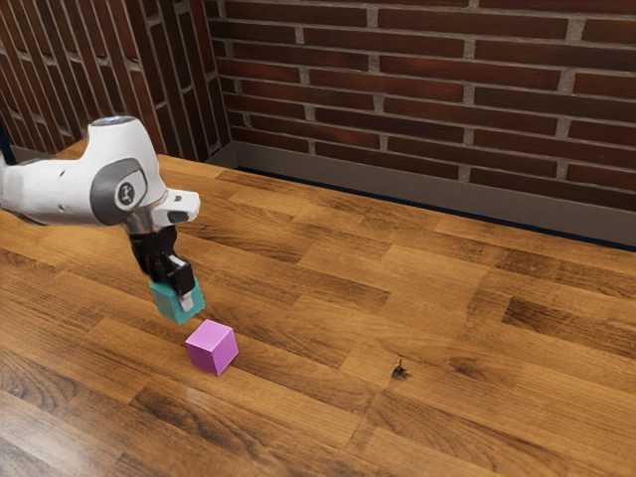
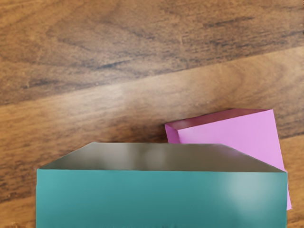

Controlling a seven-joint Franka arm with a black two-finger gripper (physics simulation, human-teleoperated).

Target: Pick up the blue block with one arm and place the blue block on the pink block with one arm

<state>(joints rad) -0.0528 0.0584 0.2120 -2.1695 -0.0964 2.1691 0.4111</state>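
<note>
Hanging above the wooden table (image 1: 447,298), the black gripper (image 1: 175,286) is clamped on the blue block (image 1: 180,303), one finger on each of two opposite sides. The block looks teal; its upper part sits between the fingertips and its lower part juts out beneath them, tilted and clear of the tabletop. The pink block (image 1: 211,347) rests on the table just below it, toward the exterior view's right, with a small gap between the two. In the wrist view, the held block (image 2: 161,199) covers one part of the pink block (image 2: 232,142) under the hand.
</note>
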